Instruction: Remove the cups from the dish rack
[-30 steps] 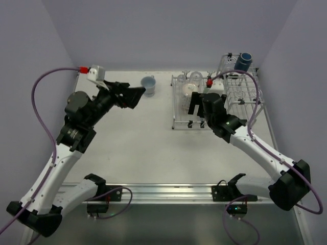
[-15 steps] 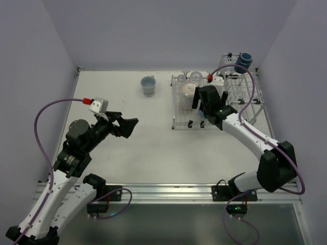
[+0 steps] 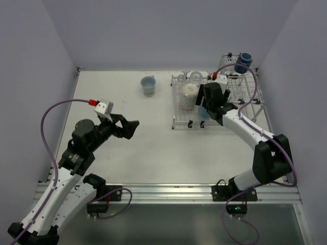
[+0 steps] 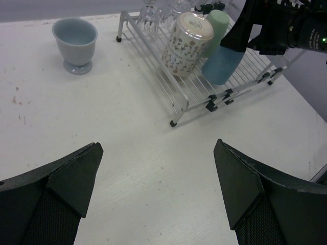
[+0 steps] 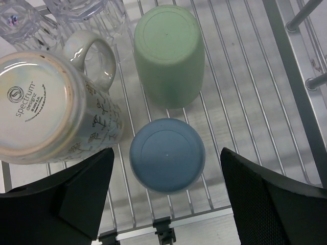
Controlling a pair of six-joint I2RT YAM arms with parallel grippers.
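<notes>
The silver wire dish rack [image 3: 180, 118] stands at the back right. On its flat grid, upside down, are a light blue tumbler [image 5: 167, 155], a pale green tumbler [image 5: 166, 53], a whitish patterned mug [image 5: 48, 109] and clear glasses [image 5: 76, 13]. A dark navy mug [image 3: 243, 61] sits in the raised basket. My right gripper [image 5: 166, 199] is open directly above the blue tumbler, one finger on each side, apart from it. My left gripper [image 4: 158, 184] is open and empty over bare table. A light blue footed cup [image 3: 148, 86] stands on the table, also in the left wrist view [image 4: 75, 43].
The rack's taller plate-slot section [image 3: 244, 94] lies right of the right gripper. Purple cables trail from both arms. Side walls close in the table left and right; a metal rail [image 3: 163, 191] runs along the near edge.
My left arm pulled back from the footed cup toward the near left, leaving the cup standing. My right gripper moved further over the rack, above the blue tumbler.
</notes>
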